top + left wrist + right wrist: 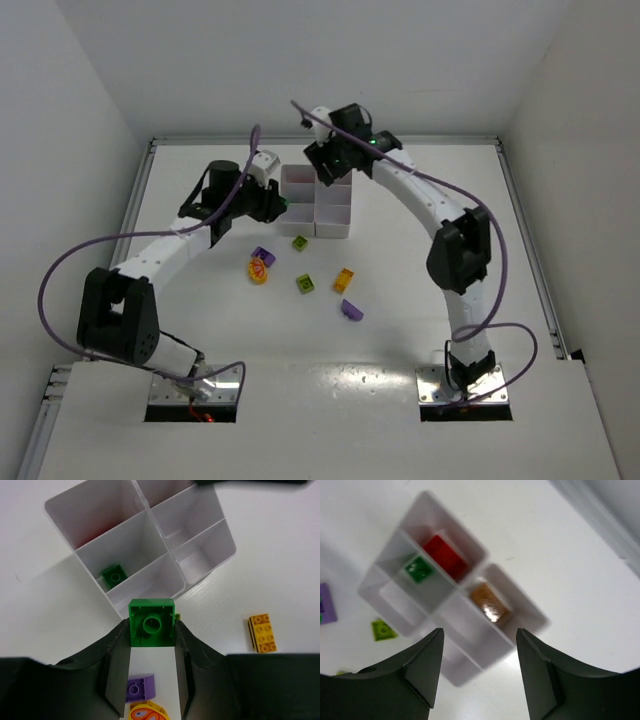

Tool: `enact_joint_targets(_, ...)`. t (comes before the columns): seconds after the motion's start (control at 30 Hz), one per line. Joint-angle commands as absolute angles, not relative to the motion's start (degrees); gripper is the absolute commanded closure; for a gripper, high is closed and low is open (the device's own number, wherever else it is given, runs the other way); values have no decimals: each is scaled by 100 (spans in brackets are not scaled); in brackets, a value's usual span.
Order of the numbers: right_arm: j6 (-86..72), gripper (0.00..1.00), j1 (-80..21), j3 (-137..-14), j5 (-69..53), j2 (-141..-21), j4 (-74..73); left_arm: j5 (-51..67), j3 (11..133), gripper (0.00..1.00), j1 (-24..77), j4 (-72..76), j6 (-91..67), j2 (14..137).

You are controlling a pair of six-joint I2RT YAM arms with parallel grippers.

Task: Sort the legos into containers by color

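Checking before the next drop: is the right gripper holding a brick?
No, the right gripper is open with nothing held in it.

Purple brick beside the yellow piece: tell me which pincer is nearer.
Left. The left pincer, gripping a green brick, is just past the purple brick; the right pincer is farther off, above the tray.
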State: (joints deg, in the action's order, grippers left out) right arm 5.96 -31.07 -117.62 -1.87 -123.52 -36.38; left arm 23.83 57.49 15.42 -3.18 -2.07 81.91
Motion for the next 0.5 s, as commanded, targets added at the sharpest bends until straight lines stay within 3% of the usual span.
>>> enact_joint_targets(0.0, 562, 40, -2550, -11253, 211, -11418, -3472, 1847, 6230, 90, 1844, 201, -290, 8550)
enact_joint_targets(0.47, 896, 40, -1775, -9669, -271, -10108, -3893, 1011, 7786, 89, 2074, 149, -466, 10449)
